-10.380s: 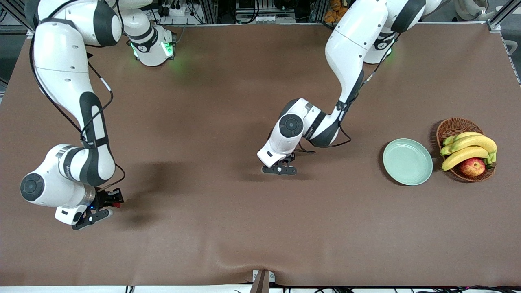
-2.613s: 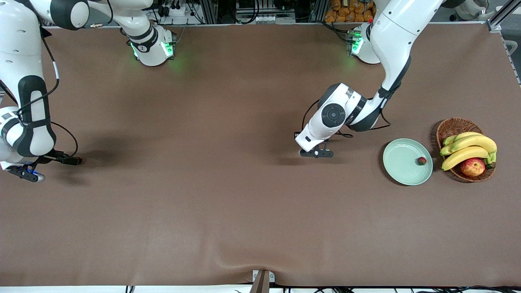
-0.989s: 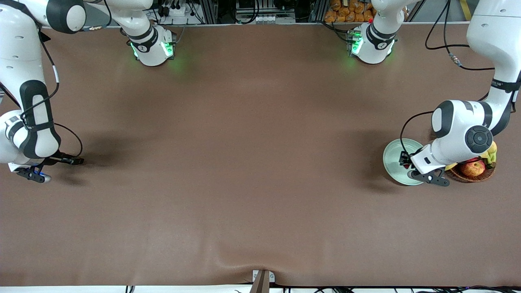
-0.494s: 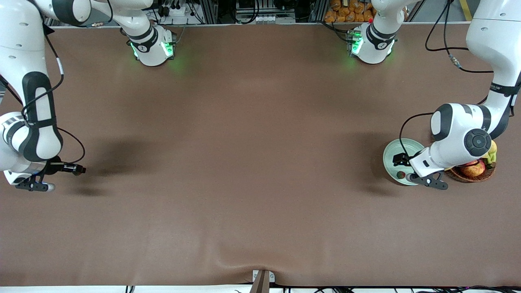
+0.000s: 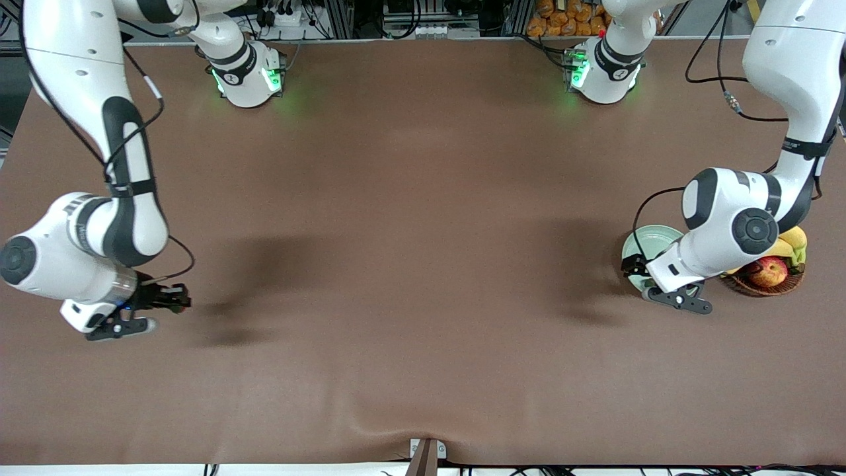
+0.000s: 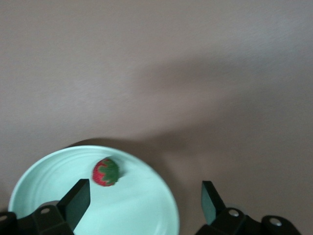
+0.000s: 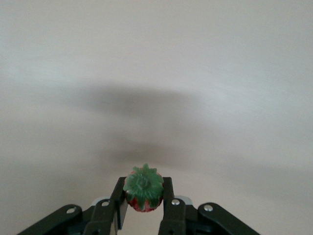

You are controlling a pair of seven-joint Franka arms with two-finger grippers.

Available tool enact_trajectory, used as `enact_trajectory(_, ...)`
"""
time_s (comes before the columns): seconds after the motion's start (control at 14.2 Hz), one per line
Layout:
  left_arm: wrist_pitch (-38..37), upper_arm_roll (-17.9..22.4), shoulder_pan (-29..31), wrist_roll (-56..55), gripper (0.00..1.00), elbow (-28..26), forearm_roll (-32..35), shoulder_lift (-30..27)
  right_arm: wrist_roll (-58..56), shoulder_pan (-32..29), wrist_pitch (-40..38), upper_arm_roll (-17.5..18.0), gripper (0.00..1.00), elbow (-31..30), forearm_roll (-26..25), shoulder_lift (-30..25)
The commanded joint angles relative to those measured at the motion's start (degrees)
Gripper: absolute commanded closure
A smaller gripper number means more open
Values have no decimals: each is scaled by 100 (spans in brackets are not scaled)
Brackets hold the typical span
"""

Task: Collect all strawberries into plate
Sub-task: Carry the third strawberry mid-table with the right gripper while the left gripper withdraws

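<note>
The pale mint-green plate (image 5: 646,239) lies toward the left arm's end of the table, mostly covered by the left arm. In the left wrist view one dark-red strawberry (image 6: 106,172) lies on the plate (image 6: 142,210). My left gripper (image 5: 633,267) is open and empty, low over the plate's rim; it also shows in the left wrist view (image 6: 144,203). My right gripper (image 5: 176,299) is over bare table at the right arm's end. It is shut on a strawberry (image 7: 143,195), green top showing, in the right wrist view (image 7: 143,197). Any other strawberry is hidden.
A brown wicker basket (image 5: 745,285) with bananas (image 5: 793,237) and a red-yellow apple (image 5: 768,270) stands beside the plate, partly under the left arm. The brown table cover (image 5: 410,264) spans the middle.
My left gripper has opened, left a strawberry on the plate, and drawn back to the plate's rim. My right gripper has moved toward the table's middle with its strawberry.
</note>
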Motion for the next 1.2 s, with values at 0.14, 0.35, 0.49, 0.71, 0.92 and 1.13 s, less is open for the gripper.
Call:
enact_trajectory(0.14, -84, -206, -41, -462, 0, 33, 68, -118, 188, 1312, 410, -39, 98, 143, 1295, 365)
enact_trajectory(0.35, -163, -329, -147, -682, 0, 121, 68, -118, 1039, 2190, 1000, -39, 98, 327, 1324, 611)
enact_trajectory(0.49, -251, -338, -269, -832, 0, 201, 68, -118, 1681, 2727, 1097, -39, 98, 686, 1306, 857)
enact_trajectory(0.71, -295, -329, -331, -929, 0, 254, 68, -109, 2683, 3334, 1412, -39, 98, 1222, 1306, 1348)
enact_trajectory(0.92, -295, -329, -340, -929, 0, 254, 68, -101, 3501, 3809, 1949, -39, 97, 1855, 1315, 2025)
enact_trajectory(1.13, -312, -338, -349, -946, 0, 254, 68, -109, 3977, 4012, 2213, 48, 93, 2453, 1315, 2544)
